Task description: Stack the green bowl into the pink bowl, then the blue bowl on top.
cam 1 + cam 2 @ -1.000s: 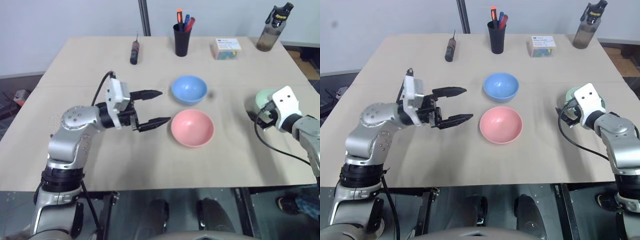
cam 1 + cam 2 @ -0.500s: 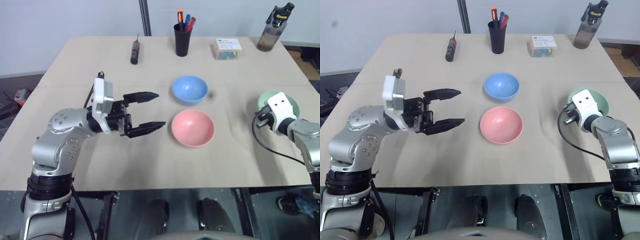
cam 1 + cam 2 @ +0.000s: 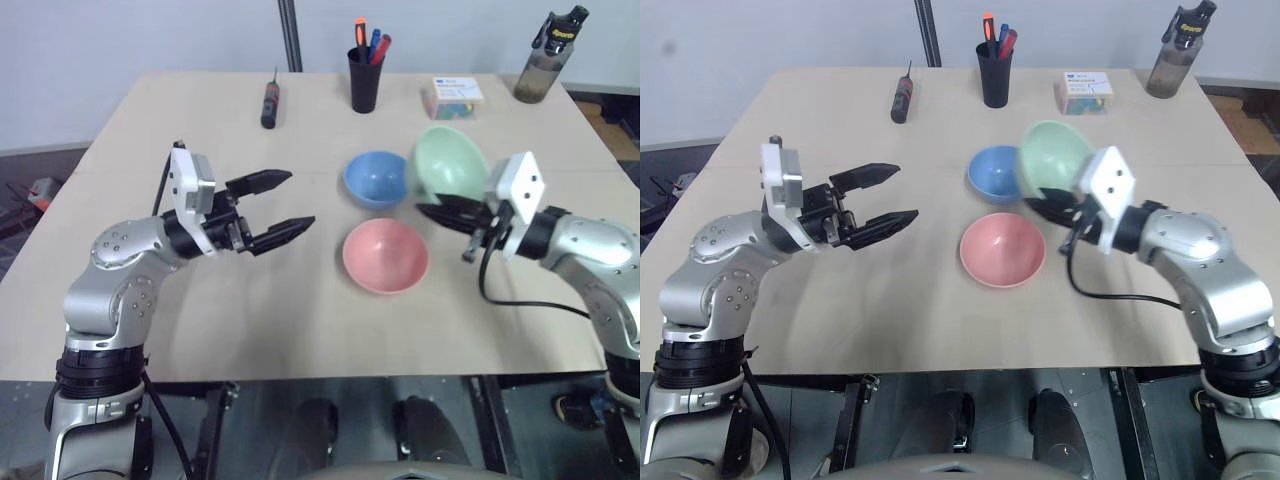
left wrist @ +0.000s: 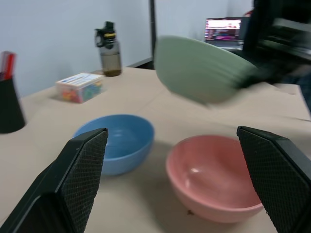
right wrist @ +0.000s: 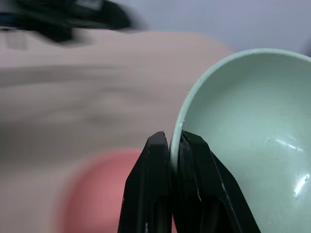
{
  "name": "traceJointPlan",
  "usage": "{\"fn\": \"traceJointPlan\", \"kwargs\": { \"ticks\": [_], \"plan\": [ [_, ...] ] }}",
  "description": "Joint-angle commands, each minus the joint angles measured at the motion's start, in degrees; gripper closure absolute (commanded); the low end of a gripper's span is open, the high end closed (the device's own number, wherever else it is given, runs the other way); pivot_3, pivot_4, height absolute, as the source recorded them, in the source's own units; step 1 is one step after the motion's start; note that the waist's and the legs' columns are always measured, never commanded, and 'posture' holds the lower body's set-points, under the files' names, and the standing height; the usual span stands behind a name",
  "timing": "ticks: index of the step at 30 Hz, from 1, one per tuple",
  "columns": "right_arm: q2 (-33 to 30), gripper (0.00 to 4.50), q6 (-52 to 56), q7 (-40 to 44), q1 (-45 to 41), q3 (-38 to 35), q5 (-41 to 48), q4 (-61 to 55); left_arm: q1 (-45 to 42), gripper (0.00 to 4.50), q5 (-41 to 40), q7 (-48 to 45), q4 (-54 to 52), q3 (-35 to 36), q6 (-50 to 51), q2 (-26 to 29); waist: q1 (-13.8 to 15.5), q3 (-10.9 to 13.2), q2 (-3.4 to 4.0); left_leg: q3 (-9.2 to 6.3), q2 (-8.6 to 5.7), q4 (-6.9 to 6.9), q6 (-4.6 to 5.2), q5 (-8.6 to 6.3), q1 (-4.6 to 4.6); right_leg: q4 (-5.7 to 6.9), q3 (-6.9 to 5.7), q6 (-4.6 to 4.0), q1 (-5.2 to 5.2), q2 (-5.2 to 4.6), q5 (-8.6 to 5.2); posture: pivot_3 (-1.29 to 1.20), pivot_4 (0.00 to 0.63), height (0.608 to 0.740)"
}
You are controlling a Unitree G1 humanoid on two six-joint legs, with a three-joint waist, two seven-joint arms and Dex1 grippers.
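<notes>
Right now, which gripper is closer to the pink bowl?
Right. The right gripper, shut on the rim of the green bowl, hangs in the air just past the far right edge of the pink bowl. The left gripper is open, well off to the bowl's left.

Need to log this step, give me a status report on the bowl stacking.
Right hand pinches green bowl rim, tilted, airborne. Left hand open, empty. Pink bowl unobstructed.

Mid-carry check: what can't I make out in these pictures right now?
- Blue bowl: its right rim, head views, behind the tilted green bowl.
- Right gripper: its tips, head views, merge with the green bowl's rim.
- Pink bowl: blurred, right wrist view.
- Small box's contents: too small.
</notes>
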Motion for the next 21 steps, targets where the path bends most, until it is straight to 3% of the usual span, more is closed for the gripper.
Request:
{"fn": "traceJointPlan", "kwargs": {
  "ticks": [1,2,4,6,11,16,19,21],
  "plan": [
    [0.91,4.36,-0.68,1.08,0.7,5.34,-1.92,0.61,-1.78,0.0,0.32,0.35,-1.0,0.34,-1.42,-0.08,0.01,0.0,0.0,0.0,-0.02,0.0,-0.11,0.06,0.0,0.0,0.0,0.0,0.0,-0.02,0.0,0.0,0.15,0.74],
    [0.3,3.71,-1.61,2.03,1.57,8.55,-4.1,2.01,-1.86,0.0,0.28,0.35,-1.21,0.41,-1.31,0.05,-0.05,-0.03,-0.04,0.0,-0.04,0.0,-0.12,0.07,-0.01,0.0,0.0,0.0,0.0,-0.04,0.0,0.0,0.15,0.74],
    [0.79,3.08,-1.33,2.56,2.96,9.86,-4.04,3.41,-1.83,0.0,0.27,0.45,-1.36,0.71,-1.17,0.33,-0.1,-0.03,-0.06,0.01,-0.04,0.0,-0.12,0.07,0.02,0.0,0.0,0.0,0.01,-0.02,0.0,0.0,0.15,0.74],
    [0.89,2.1,-1.47,2.97,2.84,9.19,-3.65,3.68,-1.48,0.0,0.14,0.6,-1.73,1.01,-1.0,0.48,-0.19,-0.01,-0.02,0.02,-0.04,-0.01,-0.12,0.07,0.02,0.02,0.0,0.0,-0.02,-0.01,0.0,0.0,0.15,0.74],
    [0.84,0.14,-1.63,2.9,2.15,5.16,-1.74,2.17,-0.23,0.0,-0.18,1.22,-2.99,1.4,-0.8,0.63,-0.28,-0.01,-0.02,0.03,-0.01,-0.01,-0.13,0.07,0.04,0.04,0.03,0.0,-0.02,0.01,0.0,0.0,0.15,0.74],
    [0.54,0.05,-3.08,-2.73,-6.13,-4.19,-3.18,5.5,1.33,0.0,0.16,2.76,-3.9,2.08,-1.08,0.67,-0.24,0.0,-0.01,0.05,-0.01,0.0,-0.13,0.07,0.03,0.04,0.06,0.0,-0.03,-0.01,0.0,0.0,0.15,0.74],
    [-0.13,0.05,-12.4,-4.69,-11.33,-1.39,-12.75,16.44,1.76,0.0,0.09,3.6,-4.62,1.92,-1.1,0.35,-0.26,-0.02,-0.04,0.04,-0.02,-0.02,-0.13,0.08,0.08,0.05,0.04,0.0,-0.01,0.0,0.0,0.0,0.15,0.74],
    [-1.34,0.05,-24.21,-4.28,-15.27,2.98,-21.38,27.08,2.31,0.0,0.03,4.01,-5.25,1.97,-1.09,0.29,-0.28,-0.02,-0.04,0.04,-0.03,-0.06,-0.15,0.08,0.08,0.04,0.02,-0.01,-0.01,0.02,0.0,0.0,0.15,0.74]
  ]
}}
